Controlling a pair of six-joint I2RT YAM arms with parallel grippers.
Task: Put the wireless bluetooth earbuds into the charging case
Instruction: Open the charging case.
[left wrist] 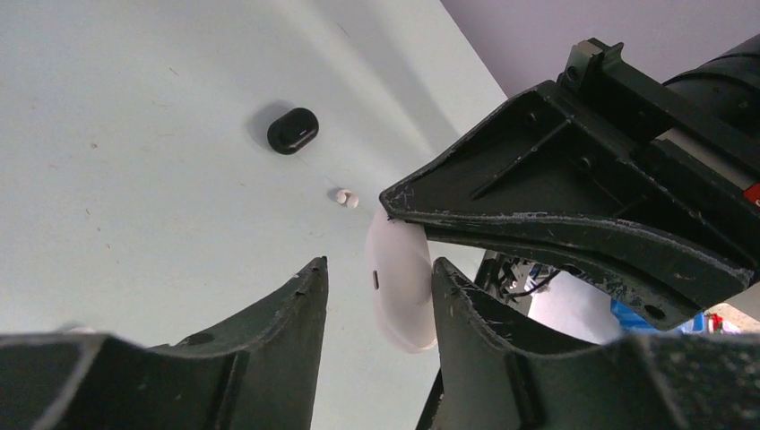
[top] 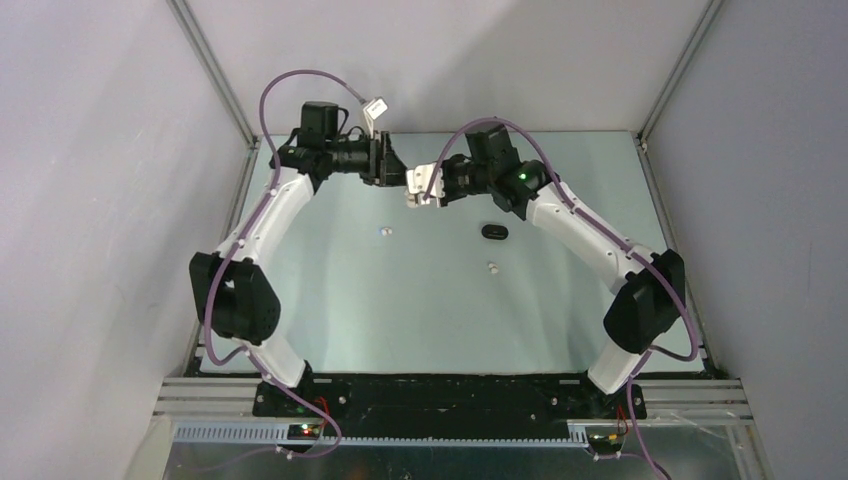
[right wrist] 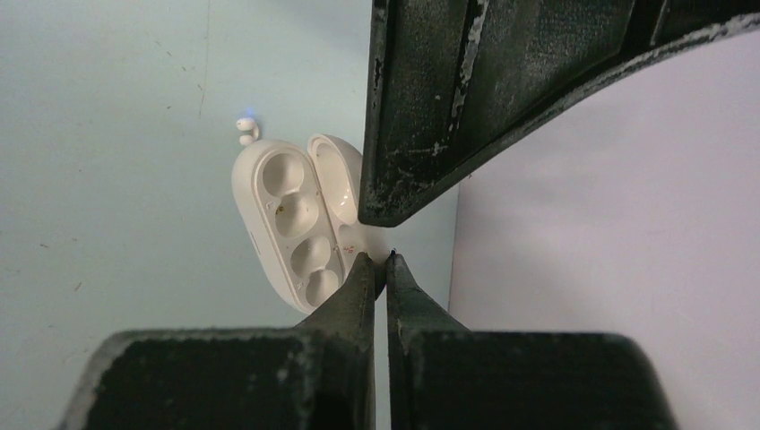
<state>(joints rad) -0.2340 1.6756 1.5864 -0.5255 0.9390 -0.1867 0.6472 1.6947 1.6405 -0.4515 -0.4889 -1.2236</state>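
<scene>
My right gripper (top: 420,190) (right wrist: 376,260) is shut on the edge of the white charging case (right wrist: 291,224) and holds it in the air at the back of the table. The case is open and its wells are empty. My left gripper (top: 397,170) (left wrist: 380,263) is open, its jaws either side of the case (left wrist: 399,287), one finger touching it. One white earbud (top: 382,230) (right wrist: 246,130) lies on the table left of centre. Another (top: 491,267) (left wrist: 343,198) lies right of centre. No black earbuds are in view.
A closed black case (top: 494,231) (left wrist: 292,130) lies on the table under the right arm. The pale green table (top: 330,300) is walled in by grey panels on the left, back and right.
</scene>
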